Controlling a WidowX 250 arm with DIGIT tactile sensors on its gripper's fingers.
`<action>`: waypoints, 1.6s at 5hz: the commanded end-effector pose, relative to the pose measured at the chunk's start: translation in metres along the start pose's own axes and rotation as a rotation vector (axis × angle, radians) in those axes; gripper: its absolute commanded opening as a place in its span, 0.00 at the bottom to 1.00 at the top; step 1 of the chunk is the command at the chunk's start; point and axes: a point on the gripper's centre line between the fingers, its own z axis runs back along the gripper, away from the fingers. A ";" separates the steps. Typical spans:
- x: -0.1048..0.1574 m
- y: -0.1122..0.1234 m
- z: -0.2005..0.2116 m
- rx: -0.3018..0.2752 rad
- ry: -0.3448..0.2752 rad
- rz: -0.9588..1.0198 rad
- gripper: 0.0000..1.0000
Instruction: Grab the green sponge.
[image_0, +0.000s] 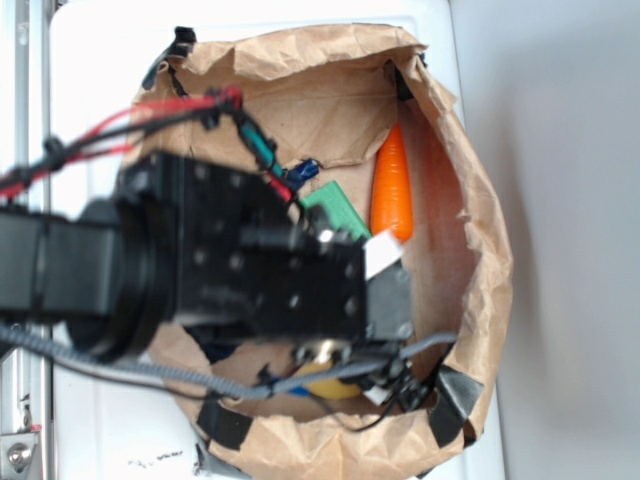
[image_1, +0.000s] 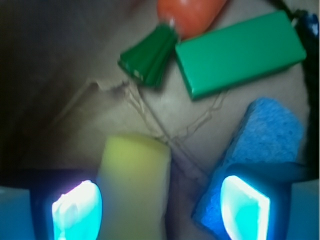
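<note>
The green sponge (image_1: 240, 54) is a flat mid-green block lying on the brown paper at the upper right of the wrist view. In the exterior view a large part of the green sponge (image_0: 333, 208) shows beyond the arm. My gripper (image_1: 160, 210) is open, well short of it, with both glowing fingertips (image_1: 77, 210) wide apart. Between them lies the yellow sponge (image_1: 135, 185), not gripped. The toy carrot (image_1: 192, 15) with its green leaf end (image_1: 147, 55) lies just beside the green sponge's left end.
A porous light-blue sponge (image_1: 267, 137) lies under the right finger. Everything sits inside a crumpled brown paper bag (image_0: 480, 250) whose raised walls ring the space. The carrot (image_0: 391, 185) lies along the right wall. Red and black cables (image_0: 150, 120) trail over the arm.
</note>
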 end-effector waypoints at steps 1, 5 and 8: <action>0.002 -0.015 -0.018 -0.018 -0.072 0.026 1.00; 0.018 -0.014 -0.010 -0.012 -0.051 0.044 0.00; 0.038 -0.006 0.043 -0.045 0.023 0.056 0.00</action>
